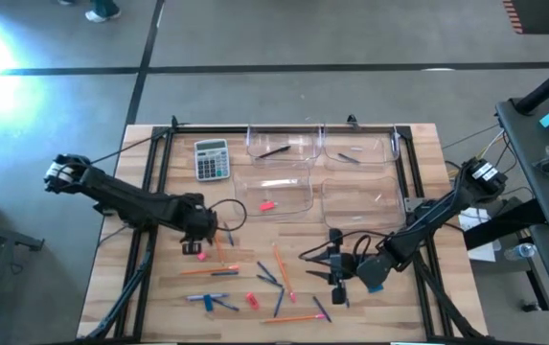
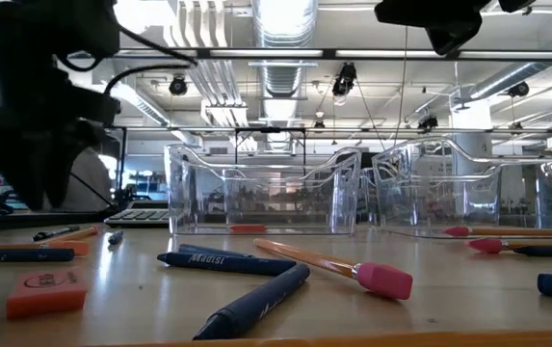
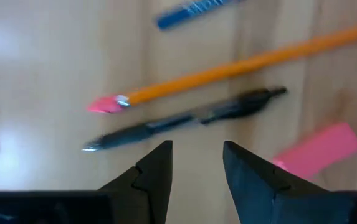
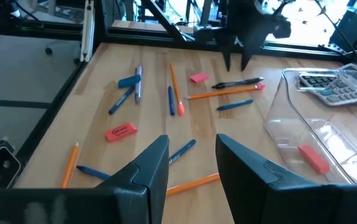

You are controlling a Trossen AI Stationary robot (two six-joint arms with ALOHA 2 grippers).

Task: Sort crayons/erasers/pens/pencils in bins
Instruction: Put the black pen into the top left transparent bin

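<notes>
My left gripper [image 3: 197,146] [image 1: 200,233] is open and hovers just above a black pen [image 3: 184,119]. Beyond the pen lies an orange pencil [image 3: 240,65] with a pink end, and a pink eraser [image 3: 318,149] lies flat beside the pen. My right gripper [image 4: 192,140] [image 1: 336,278] is open and stands above the table near its right front, holding nothing. More pencils [image 1: 282,268], blue crayons [image 1: 218,305] and pink erasers [image 1: 252,300] lie scattered on the wood. Four clear bins [image 1: 298,184] stand at the far middle; one holds a pink eraser [image 1: 267,205], another a dark pen [image 1: 274,150].
A grey calculator [image 1: 212,159] sits left of the bins. A black frame rail [image 1: 159,163] runs along the table's left, right and far sides. Cables [image 1: 228,213] loop by the left arm. In the low view a pencil [image 2: 333,267] and crayons [image 2: 251,301] lie close in front.
</notes>
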